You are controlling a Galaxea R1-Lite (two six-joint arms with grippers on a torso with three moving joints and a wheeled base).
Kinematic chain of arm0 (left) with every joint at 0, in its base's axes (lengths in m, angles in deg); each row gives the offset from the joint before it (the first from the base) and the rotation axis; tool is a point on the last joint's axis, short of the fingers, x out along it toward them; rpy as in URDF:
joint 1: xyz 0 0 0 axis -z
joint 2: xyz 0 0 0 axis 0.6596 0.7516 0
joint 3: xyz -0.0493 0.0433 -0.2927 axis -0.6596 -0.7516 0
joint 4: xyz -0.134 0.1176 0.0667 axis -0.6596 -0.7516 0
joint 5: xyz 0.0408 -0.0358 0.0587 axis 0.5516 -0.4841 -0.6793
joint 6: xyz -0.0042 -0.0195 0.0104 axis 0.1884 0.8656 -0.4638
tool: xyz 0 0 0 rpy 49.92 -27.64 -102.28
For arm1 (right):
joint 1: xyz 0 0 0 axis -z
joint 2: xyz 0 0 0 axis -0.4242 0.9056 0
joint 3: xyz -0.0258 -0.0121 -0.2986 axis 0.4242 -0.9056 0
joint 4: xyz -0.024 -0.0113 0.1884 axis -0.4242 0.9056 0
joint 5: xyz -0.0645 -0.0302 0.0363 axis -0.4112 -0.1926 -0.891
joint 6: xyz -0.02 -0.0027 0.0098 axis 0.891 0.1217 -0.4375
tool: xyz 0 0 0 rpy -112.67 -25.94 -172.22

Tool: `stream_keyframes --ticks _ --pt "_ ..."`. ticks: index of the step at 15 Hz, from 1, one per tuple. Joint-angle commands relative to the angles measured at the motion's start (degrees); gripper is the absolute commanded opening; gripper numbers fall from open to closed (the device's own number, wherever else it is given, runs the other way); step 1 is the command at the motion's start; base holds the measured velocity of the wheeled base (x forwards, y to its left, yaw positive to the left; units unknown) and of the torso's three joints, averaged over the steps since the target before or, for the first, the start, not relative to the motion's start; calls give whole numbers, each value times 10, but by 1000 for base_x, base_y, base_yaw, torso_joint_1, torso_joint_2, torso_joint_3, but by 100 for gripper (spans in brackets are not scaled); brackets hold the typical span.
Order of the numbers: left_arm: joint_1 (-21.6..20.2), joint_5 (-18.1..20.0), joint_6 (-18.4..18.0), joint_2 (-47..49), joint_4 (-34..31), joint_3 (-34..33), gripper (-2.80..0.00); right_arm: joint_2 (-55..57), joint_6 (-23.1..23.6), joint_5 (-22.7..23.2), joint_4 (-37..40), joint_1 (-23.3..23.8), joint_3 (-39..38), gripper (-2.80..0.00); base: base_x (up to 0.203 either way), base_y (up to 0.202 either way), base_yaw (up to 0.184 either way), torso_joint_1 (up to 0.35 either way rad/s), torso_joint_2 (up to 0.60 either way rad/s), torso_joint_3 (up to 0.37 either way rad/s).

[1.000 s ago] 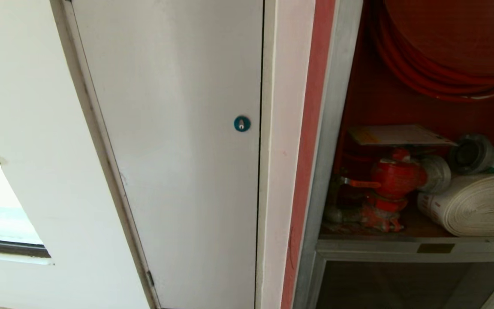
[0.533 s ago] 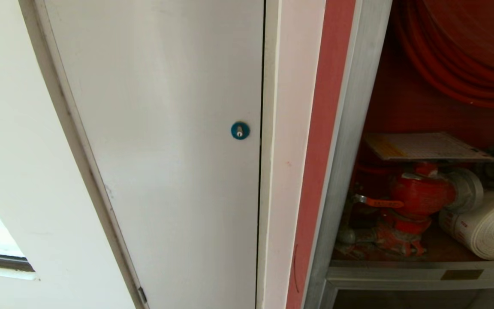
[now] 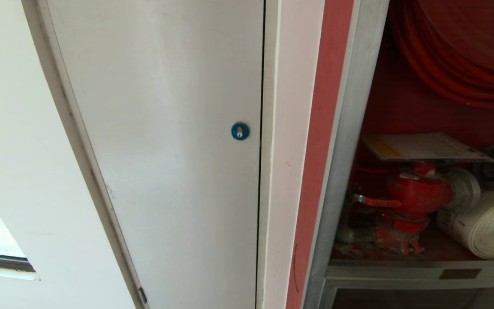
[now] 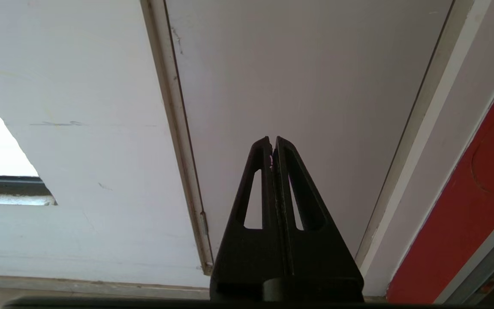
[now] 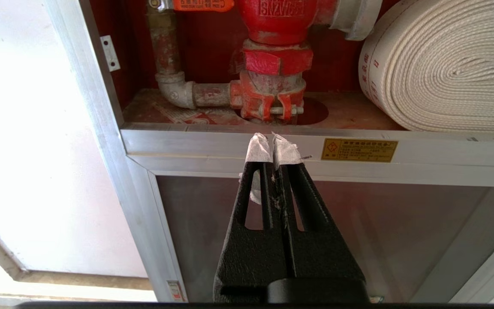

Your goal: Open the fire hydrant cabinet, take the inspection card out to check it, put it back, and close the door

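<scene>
The fire hydrant cabinet [image 3: 345,128] stands at the right of the head view, its silver frame beside a red edge strip, its inside exposed. The white door is in view. The inspection card [image 3: 423,146] lies flat on top of the red valve [image 3: 418,193]. Neither arm shows in the head view. My right gripper [image 5: 272,137] is shut and empty, its white-taped tips in front of the cabinet's silver crossbar [image 5: 230,141], below the valve [image 5: 275,56]. My left gripper [image 4: 272,139] is shut and empty, pointing at the white door [image 4: 307,86].
A plain white door [image 3: 165,150] with a round blue lock [image 3: 239,131] fills the left and middle. Inside the cabinet are a coiled red hose [image 3: 457,51] and a rolled white hose [image 3: 487,227]. On the crossbar sits an orange label plate [image 5: 359,149], and below it a dark panel [image 5: 380,240].
The whole head picture shifted a second ago, with the cabinet sliding right and down and looming larger, so the camera moved. Over the last half second it has held nearly still.
</scene>
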Motion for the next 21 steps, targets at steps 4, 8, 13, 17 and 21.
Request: stream_keyframes --ticks 4,8,13,17,21 --pt "0 0 0 1 0 0 -280 0 0 0 0 0 0 -280 0 0 0 0 0 0" --pt "0 0 0 1 0 0 -280 0 0 0 0 0 0 -280 0 0 0 0 0 0" --pt "0 0 0 1 0 0 -280 0 0 0 0 0 0 -280 0 0 0 0 0 0" --pt "0 0 0 1 0 -1 -280 0 0 0 0 0 0 -280 0 0 0 0 0 0" --pt "0 1 0 1 0 0 -280 0 0 0 0 0 0 -280 0 0 0 0 0 0"
